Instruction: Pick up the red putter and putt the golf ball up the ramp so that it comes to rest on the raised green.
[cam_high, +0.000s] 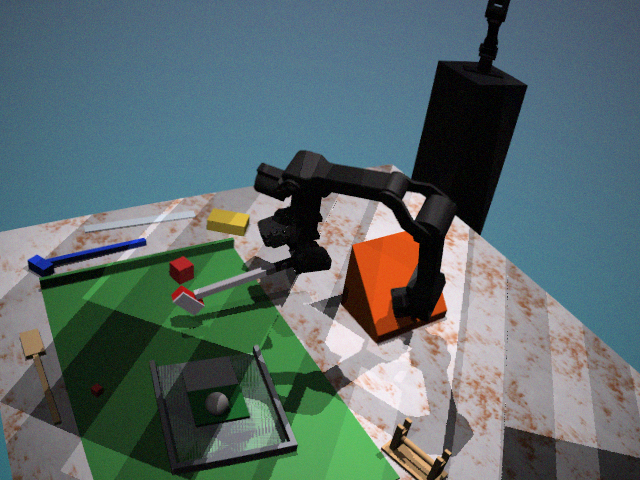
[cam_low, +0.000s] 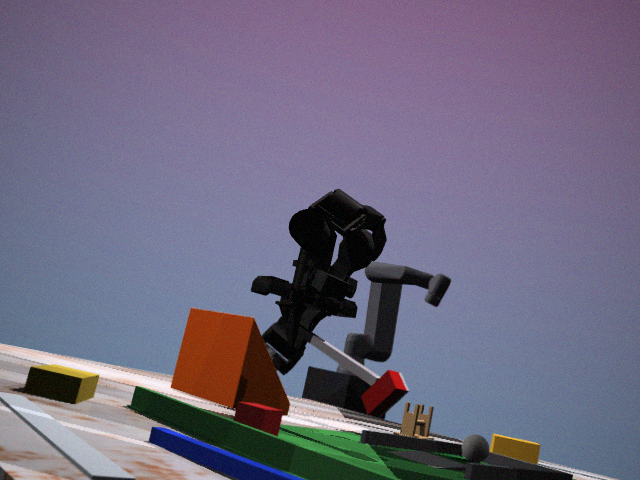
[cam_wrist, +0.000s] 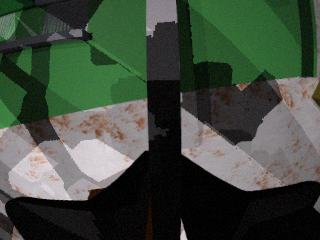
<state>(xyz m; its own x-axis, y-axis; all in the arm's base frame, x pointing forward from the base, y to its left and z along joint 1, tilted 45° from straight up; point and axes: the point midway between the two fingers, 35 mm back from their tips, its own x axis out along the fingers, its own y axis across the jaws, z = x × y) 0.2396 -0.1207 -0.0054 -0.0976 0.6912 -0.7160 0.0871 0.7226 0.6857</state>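
The red putter's head (cam_high: 187, 300) (cam_low: 385, 392) is held above the green mat (cam_high: 98, 351), tilted. Its pale shaft (cam_high: 232, 283) (cam_low: 343, 357) (cam_wrist: 162, 55) runs up to my gripper (cam_high: 292, 265) (cam_wrist: 160, 156), which is shut on it. The shaft's gripped end is dark and partly hidden by the fingers. The golf ball (cam_high: 217, 403) (cam_low: 475, 447) sits on the raised green (cam_high: 238, 406), just past the grey ramp (cam_high: 210, 374) and inside the dark border walls (cam_high: 164, 413). The putter head is well apart from the ball.
A red block (cam_high: 181, 269) (cam_low: 258, 417) is near the putter head, by the green rail (cam_high: 139, 262). An orange wedge (cam_high: 379, 289) (cam_low: 214, 356) stands beside the arm. A blue putter (cam_high: 40, 264), yellow block (cam_high: 227, 222), wooden mallet (cam_high: 32, 343) and wooden rack (cam_high: 416, 458) lie around the mat.
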